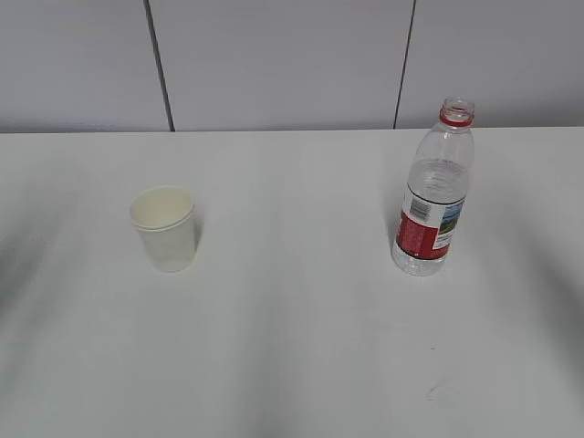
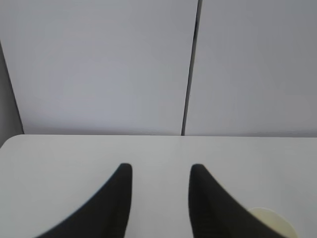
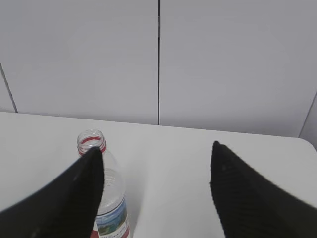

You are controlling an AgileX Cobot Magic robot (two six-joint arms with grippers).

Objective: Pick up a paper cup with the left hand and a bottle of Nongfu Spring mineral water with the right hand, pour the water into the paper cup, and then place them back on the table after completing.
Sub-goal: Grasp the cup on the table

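A white paper cup (image 1: 165, 228) stands upright on the left of the white table (image 1: 301, 356). On the right stands the Nongfu Spring bottle (image 1: 433, 196), uncapped, with a red neck ring and a red label. Neither arm shows in the exterior view. In the left wrist view my left gripper (image 2: 161, 168) is open over bare table, with only the cup's rim (image 2: 275, 223) showing to the right of its right finger. My right gripper (image 3: 156, 147) is open wide. The bottle (image 3: 111, 198) stands partly behind its left finger (image 3: 74, 193), not between the jaws.
A grey panelled wall (image 1: 292, 64) runs along the table's far edge. A faint scuff mark (image 1: 440, 394) lies near the front right of the tabletop. Bare table lies between the cup and the bottle.
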